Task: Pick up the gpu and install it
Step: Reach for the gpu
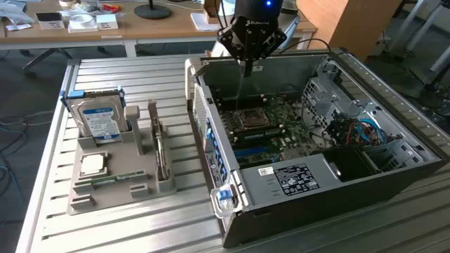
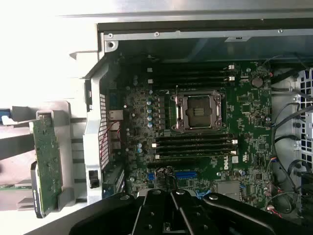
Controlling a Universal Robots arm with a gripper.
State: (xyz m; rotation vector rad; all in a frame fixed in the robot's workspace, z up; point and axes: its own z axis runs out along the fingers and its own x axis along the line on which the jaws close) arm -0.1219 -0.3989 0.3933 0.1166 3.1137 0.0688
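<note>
**GPU parked in its holder, closed tool hanging over the open case**

On the exterior view's left, a grey holder (image 1: 105,199) sits on the slatted worktop (image 1: 140,79). It keeps each part in its own slot, probably so that every piece offers a known face to grasp. The hard drive (image 1: 102,117) stands upright at the holder's far end, and a processor chip (image 1: 94,164) lies flat nearer the camera. Just to their right, the gpu (image 1: 162,153) stands on its long edge in a narrow slot with its thin side up. That pose would let two fingers close on it from above. It is well apart from the tool and not yet picked up.

Further right, the computer case (image 1: 316,206) lies on its side with the panel off. This turns the motherboard (image 1: 264,124) upward, so its slots can be reached from above. The tool (image 1: 246,71) hangs over the far part of the case, pointing straight down at the board. Its fingers are pressed together with nothing between them.
</note>
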